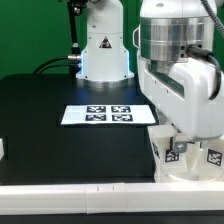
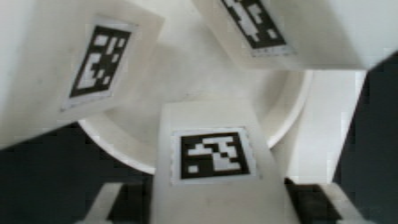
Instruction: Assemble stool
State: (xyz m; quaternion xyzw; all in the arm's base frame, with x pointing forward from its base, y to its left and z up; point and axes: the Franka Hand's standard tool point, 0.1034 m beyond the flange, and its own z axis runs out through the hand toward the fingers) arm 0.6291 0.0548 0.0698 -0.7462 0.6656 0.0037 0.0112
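A black desk (image 1: pixel 50 120) carries the scene, with a white rail along its near edge. The marker board (image 1: pixel 108 114) lies flat near its middle. Tagged white stool parts (image 1: pixel 185 155) stand at the exterior view's right.

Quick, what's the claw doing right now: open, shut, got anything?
Claw: closed on a tagged leg, held over the round seat.
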